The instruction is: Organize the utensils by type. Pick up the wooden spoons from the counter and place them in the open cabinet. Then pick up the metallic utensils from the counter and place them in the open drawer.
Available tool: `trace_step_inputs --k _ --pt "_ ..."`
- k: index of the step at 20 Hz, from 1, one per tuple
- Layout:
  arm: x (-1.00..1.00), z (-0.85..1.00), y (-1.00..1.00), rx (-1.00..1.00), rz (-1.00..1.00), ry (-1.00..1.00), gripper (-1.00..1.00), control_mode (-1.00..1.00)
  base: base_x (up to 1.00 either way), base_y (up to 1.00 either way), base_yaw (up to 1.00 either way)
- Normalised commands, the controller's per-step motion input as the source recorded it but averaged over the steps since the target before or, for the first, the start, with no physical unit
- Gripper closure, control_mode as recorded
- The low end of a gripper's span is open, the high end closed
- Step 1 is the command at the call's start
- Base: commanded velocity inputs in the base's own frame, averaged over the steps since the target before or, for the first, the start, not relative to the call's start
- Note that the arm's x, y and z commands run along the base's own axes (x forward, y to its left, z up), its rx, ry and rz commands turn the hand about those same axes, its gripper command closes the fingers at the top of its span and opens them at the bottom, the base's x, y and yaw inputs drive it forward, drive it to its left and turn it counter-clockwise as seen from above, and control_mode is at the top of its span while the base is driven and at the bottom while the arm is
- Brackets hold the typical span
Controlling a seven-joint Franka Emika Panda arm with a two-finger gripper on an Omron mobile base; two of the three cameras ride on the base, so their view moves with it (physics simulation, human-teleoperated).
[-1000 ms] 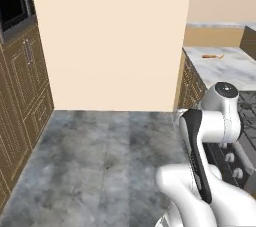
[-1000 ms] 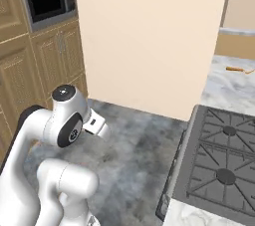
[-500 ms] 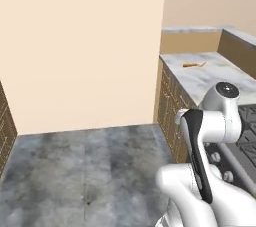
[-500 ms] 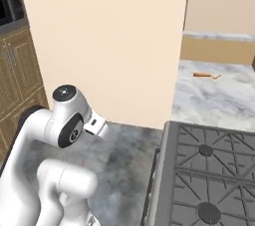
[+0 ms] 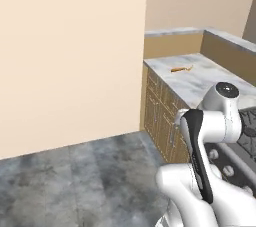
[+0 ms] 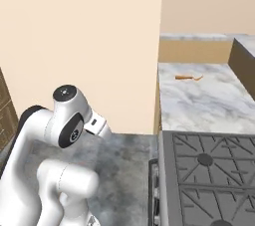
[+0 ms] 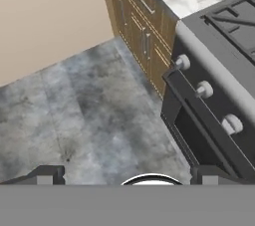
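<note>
Nothing is judged sorted yet: a small light-brown wooden spoon (image 5: 181, 69) is seen at one o'clock on the white-and-grey marbled stone counter (image 5: 200, 83), well apart from the two-finger gripper (image 7: 127, 174), spread wide and carrying nothing.

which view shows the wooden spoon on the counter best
The right base view: the wooden spoon lies unobstructed on the counter beyond the stove. The left base view shows it smaller and farther off.
</note>
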Motion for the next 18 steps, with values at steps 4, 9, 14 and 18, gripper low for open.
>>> trace_step_inputs --k 4,9,14,18 --pt "0.00 0.00 0.00 0.00 0.00 0.00 -1.00 1.00 0.24 0.62 -0.41" --pt "0.00 0.00 0.00 0.00 0.00 0.00 -1.00 1.00 0.19 0.66 -0.44" --pt "0.00 0.00 0.00 0.00 0.00 0.00 -1.00 1.00 0.22 0.78 -0.45" --pt "0.00 0.00 0.00 0.00 0.00 0.00 -1.00 1.00 0.32 0.82 -0.43"
